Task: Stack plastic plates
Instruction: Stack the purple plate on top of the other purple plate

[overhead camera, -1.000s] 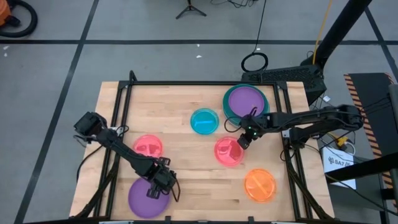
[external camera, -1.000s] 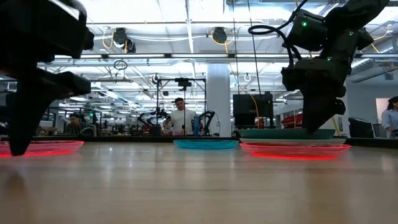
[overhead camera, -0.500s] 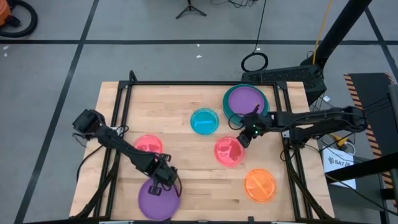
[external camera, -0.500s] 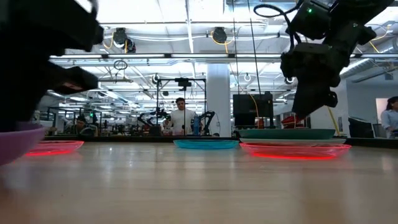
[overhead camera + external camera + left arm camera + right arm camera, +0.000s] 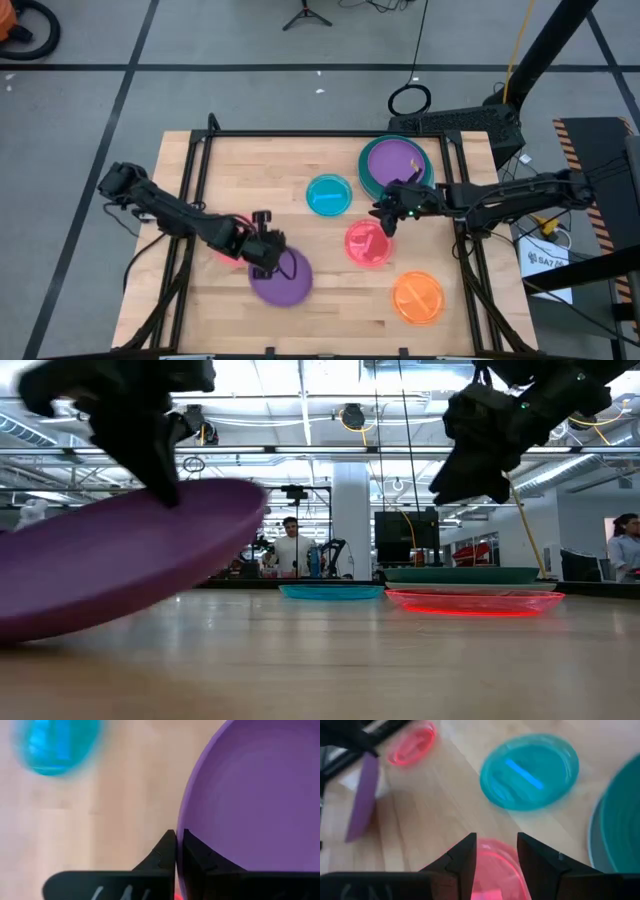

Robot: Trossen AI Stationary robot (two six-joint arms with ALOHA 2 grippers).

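step: mid-carry. left gripper (image 5: 262, 252) is clamped on the rim of the loose purple plate (image 5: 281, 276) and holds it tilted, one edge low near the table (image 5: 300, 310) top in the low view.
left grip: fingers (image 5: 167, 851) pinched tight on the thin rim, one each side, no gap showing.
right gripper (image 5: 384, 219): jaws apart, holding nothing, hovering above the far edge of the pink-red plate (image 5: 367, 244) near the table's middle.
target, my read: the stack at the far right corner, second purple plate (image 5: 393, 162) on top of a dark green plate (image 5: 372, 181).
next move: carry the held plate to mid-table, let the right gripper close on it, then release with the left. Rim-only pinch, so it may swing.
other plates: cyan plate (image 5: 329, 195) mid-table toward the far edge; orange plate (image 5: 418, 297) near the front right corner; another pink-red one mostly hidden under the left arm.
materials: smooth, slightly glossy plastic, round, shallow, raised rims; pink-red ones translucent. Table is pale wood planks in a black frame.
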